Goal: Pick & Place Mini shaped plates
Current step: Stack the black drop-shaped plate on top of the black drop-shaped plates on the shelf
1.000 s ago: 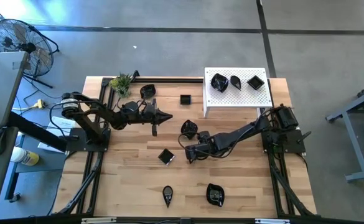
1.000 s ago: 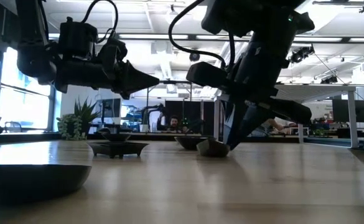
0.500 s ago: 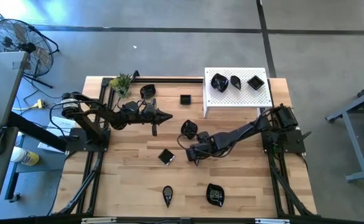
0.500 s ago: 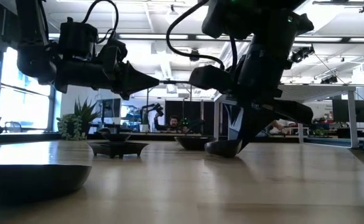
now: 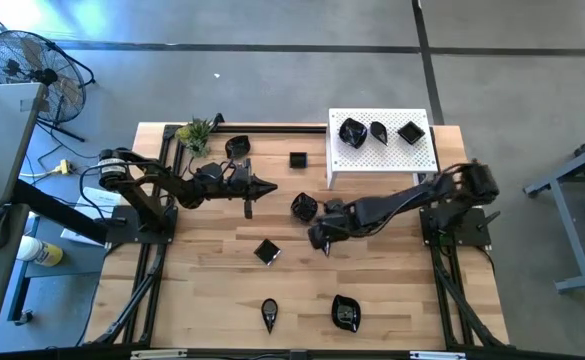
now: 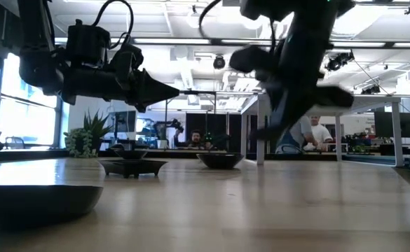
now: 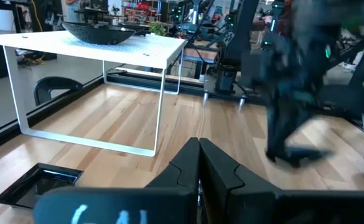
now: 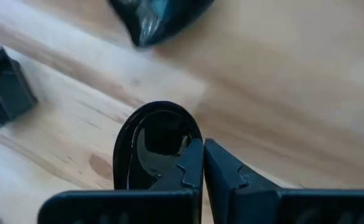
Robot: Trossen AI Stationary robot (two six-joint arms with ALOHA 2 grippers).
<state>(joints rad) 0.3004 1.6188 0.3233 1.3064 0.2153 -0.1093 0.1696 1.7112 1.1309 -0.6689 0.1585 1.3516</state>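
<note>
Small glossy black plates lie scattered on the wooden table. My right gripper is shut on a teardrop plate over the table's middle. It shows blurred in the low view, above the tabletop. Loose plates rest flat close by: a round one, a square one, and two at the near edge. Three plates sit on the white perforated platform. My left gripper is shut, level above the table's left half, touching nothing. My right gripper pinches the teardrop plate's rim at one side between its two fingers. The fingers come steeply from above, slanting down. The plate is lifted clear of the table and juts out sideways from the fingertips.
More plates lie at the far left and far middle. A small green plant stands at the far left corner. The platform's legs stand at the far right. Bare wood lies between the near plates and the right edge.
My right gripper has risen and drifted a little toward the table's right edge, rolling slightly. The teardrop plate, which rested on the table, slid a short way with it and now hangs clear of the wood.
</note>
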